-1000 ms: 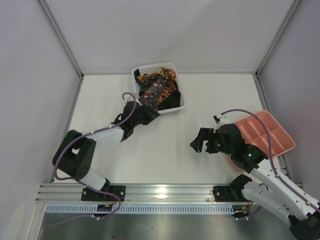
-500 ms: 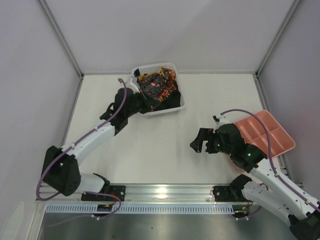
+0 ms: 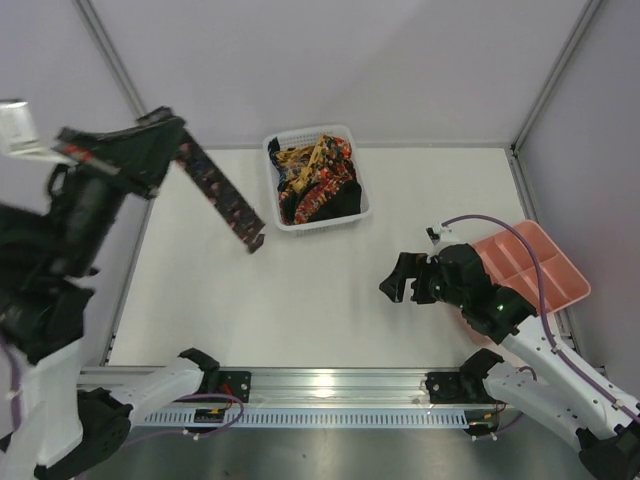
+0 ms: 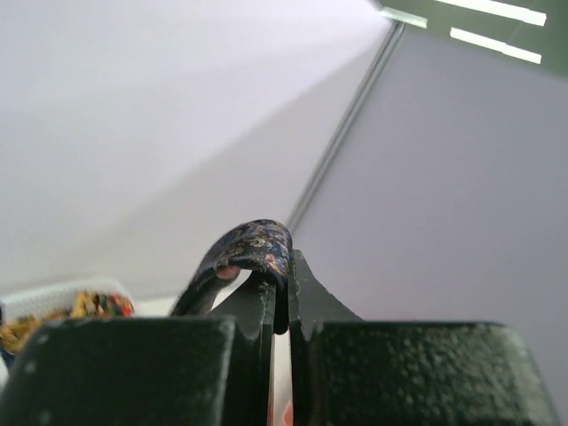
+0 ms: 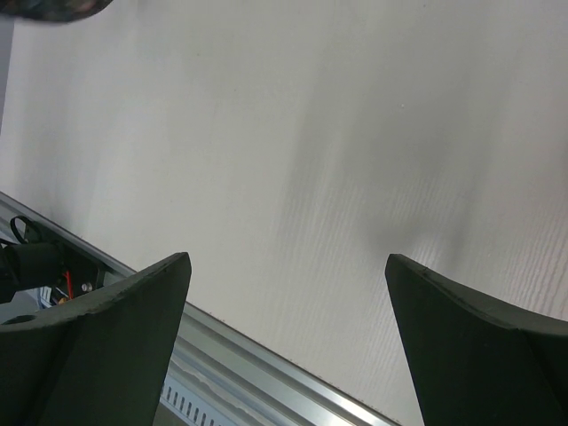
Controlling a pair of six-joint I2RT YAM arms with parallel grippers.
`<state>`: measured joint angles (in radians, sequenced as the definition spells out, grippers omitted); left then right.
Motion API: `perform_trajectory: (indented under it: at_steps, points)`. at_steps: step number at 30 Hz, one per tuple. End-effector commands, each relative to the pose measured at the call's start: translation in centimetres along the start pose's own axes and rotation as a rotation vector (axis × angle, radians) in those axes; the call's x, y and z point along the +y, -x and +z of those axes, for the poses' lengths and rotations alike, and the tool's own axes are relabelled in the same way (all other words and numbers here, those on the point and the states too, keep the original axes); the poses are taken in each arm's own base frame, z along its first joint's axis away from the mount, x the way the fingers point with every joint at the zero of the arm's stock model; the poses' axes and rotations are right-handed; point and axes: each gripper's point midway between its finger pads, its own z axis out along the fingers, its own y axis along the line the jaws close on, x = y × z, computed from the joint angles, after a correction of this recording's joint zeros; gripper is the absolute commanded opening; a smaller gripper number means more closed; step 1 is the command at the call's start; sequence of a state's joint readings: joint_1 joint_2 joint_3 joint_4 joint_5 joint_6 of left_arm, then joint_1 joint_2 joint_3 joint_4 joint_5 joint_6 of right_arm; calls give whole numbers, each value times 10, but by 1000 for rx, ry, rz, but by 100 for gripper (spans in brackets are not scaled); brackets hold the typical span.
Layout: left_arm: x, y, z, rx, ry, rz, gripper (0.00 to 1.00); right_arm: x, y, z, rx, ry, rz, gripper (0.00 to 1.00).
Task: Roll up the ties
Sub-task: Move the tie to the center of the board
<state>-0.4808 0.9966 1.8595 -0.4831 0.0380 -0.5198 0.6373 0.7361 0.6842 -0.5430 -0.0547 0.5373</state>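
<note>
**Notably, One Tie Hung from the Left Hand, Clear of the Basket**

The left hand was raised high at the far left, its fingers pressed together on a patterned tie. The strip sloped down towards the desk, and its lower tip ended just left of the white basket. Whether that tip touched the desk could not be told. The other ties lay heaped in the basket.

Handling. The tie appeared light, limp and thin. It draped under its own weight and offered no stiffness to push against. The weave looked smooth, so a shallow pinch was judged liable to slip. For rolling, the best hold was judged to be close to one end, with the length laid flat on the desk first.

View comparison. The top view alone showed the full hanging length and its position beside the basket. The left wrist view alone showed the grip: a fold of fabric looped over the fingertips and was clamped between them. The right wrist view showed only bare desk and the front rail. The right hand hovered there with its fingers wide apart and nothing between them, near the pink tray.
</note>
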Motion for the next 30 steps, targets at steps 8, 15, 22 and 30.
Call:
perform_trajectory:
  at_steps: [8, 15, 22, 30]
  points:
    - [34, 97, -109, -236, 361, 208, 0, 13, 10, 4, -13, 53, -21, 100]
    - [53, 115, -118, -274, 496, 306, 0, 15, 10, 6, -6, 61, -25, 100]
    - [81, 139, -117, -344, 701, 463, 0, 14, 7, 9, 13, 59, -26, 100]
    - [112, 139, -59, -398, 854, 756, 0, 19, 7, 16, 26, 79, -20, 100]
